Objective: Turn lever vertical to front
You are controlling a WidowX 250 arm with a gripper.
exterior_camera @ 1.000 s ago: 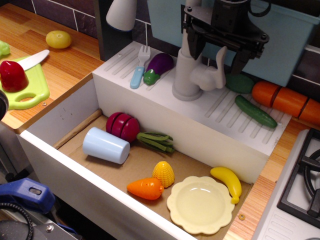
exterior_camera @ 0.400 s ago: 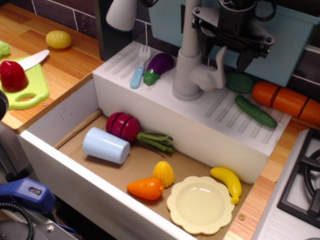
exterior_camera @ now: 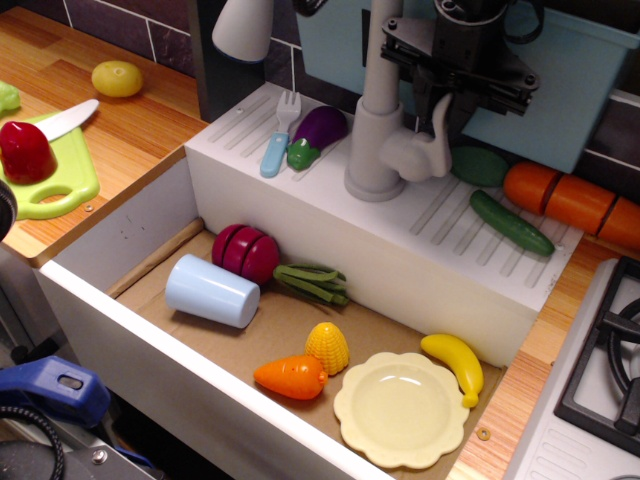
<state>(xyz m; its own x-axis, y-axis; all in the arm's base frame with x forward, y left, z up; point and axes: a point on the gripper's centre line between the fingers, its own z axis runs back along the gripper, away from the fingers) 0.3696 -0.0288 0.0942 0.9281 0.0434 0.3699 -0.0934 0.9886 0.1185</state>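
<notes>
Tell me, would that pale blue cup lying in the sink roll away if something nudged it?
Probably. The blue cup lies on its side on the flat sink floor, so a push across its length could roll it. It looks like hollow plastic, so likely light. The red toy vegetable close behind might stop it.
</notes>
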